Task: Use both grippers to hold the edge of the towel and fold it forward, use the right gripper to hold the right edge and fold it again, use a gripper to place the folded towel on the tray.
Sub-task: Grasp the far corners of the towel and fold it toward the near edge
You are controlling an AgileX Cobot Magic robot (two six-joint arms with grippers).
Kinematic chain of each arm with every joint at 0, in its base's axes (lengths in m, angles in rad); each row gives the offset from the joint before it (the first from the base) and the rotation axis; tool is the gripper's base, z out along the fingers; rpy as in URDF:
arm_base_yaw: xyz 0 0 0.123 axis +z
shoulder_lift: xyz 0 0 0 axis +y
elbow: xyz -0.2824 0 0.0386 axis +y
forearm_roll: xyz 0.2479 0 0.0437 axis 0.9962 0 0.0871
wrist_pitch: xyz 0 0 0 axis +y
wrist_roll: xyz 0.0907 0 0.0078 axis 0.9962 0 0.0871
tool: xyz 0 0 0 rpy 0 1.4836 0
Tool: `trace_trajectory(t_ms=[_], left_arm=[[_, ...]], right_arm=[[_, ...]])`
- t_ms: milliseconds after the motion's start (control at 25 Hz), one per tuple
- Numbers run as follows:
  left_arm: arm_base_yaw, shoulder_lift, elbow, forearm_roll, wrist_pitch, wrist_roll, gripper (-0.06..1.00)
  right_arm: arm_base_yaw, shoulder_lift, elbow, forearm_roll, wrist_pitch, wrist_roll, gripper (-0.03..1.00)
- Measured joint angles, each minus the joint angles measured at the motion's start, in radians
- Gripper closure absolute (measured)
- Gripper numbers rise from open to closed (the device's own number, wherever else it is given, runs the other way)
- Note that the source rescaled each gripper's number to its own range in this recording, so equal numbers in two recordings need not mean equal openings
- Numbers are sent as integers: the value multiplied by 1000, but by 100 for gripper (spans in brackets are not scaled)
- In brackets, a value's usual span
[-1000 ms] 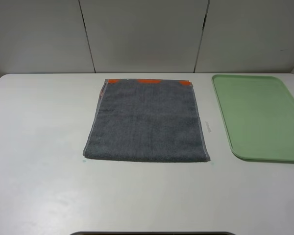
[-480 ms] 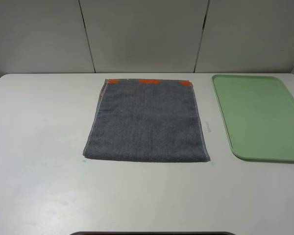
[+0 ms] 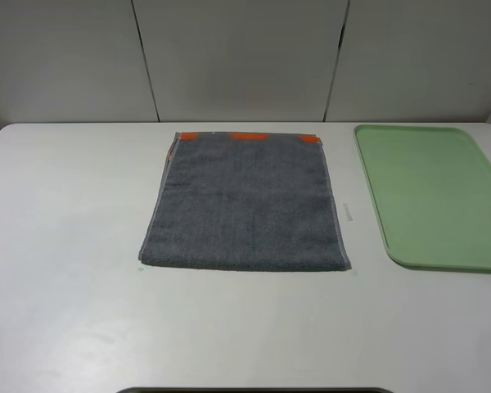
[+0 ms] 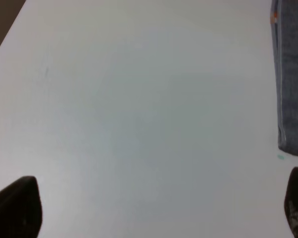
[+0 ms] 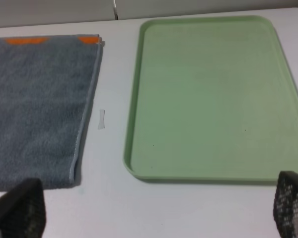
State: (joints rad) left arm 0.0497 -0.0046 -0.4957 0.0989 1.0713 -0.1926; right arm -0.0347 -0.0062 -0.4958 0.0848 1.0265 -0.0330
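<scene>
The dark grey towel (image 3: 245,205) lies flat in the middle of the white table, with orange stripes showing along its far end. Its near end looks like a doubled edge. The pale green tray (image 3: 434,192) lies empty to its right. Neither gripper shows in the exterior high view. In the left wrist view my left gripper (image 4: 156,208) is open over bare table, the towel's left hem (image 4: 293,74) off to one side. In the right wrist view my right gripper (image 5: 156,208) is open, with the towel's right edge (image 5: 84,124) and the tray (image 5: 213,99) ahead of it.
A small pale scrap (image 3: 346,211) lies on the table between towel and tray; it also shows in the right wrist view (image 5: 102,119). A grey panelled wall (image 3: 245,57) stands behind the table. A dark strip (image 3: 254,390) runs along the front edge.
</scene>
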Motion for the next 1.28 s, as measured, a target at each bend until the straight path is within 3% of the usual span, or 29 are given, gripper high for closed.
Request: trace_trajectory(t_ms=[240, 520, 760, 1080, 1280], left_arm=[[0, 0, 0, 0, -1, 0, -4], [0, 135, -75, 0, -16, 46, -4], [0, 412, -208, 0, -24, 203, -4], [-4, 802, -414, -3, -53, 460, -4], [-84, 1017, -509, -38, -91, 578, -4]], right_arm=[[0, 22, 0, 0, 0, 5, -3], [0, 236, -62, 4, -2, 8, -3], [0, 491, -191, 12, -29, -31, -3], [0, 796, -342, 23, -79, -209, -3], [0, 975, -400, 94, -155, -356, -3]])
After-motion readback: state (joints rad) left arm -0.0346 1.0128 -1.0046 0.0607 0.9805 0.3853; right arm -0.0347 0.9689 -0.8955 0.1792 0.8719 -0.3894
